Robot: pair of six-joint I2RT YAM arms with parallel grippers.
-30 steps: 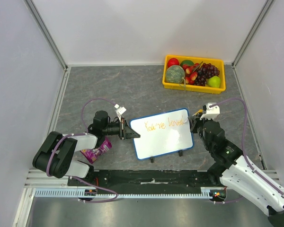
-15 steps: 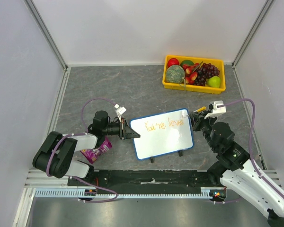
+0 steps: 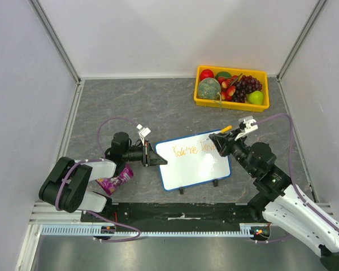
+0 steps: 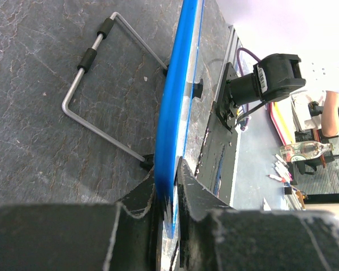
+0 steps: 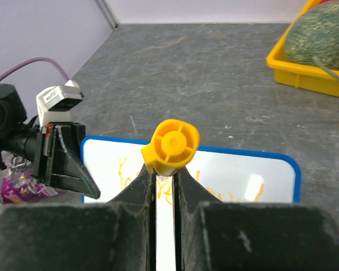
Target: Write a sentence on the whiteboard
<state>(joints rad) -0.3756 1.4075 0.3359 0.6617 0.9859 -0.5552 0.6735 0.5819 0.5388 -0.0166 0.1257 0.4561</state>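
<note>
Nearest us, by the tabletop's [image 3: 135, 107] near left edge, a purple packet [image 3: 116, 180] lies beside the left arm. Just beyond it the left end effector [image 3: 152, 156] is narrowed onto the blue frame at the whiteboard's [image 3: 195, 164] left edge, its fingers [image 4: 189, 195] pinching the frame from both sides, exactly as a second ago. The whiteboard stands tilted on its feet at the middle of the near edge and has not shifted. The right end effector [image 3: 220, 141] is clamped tight on an orange-capped marker [image 5: 170, 145]. A second ago it sat at the board's right edge; now it has swung left over the board's far right corner. There it hides the end of the sentence [image 3: 186, 150], so we can read only about "You're lo". At the far right corner the yellow tray [image 3: 230, 105] of fruit is unchanged.
</note>
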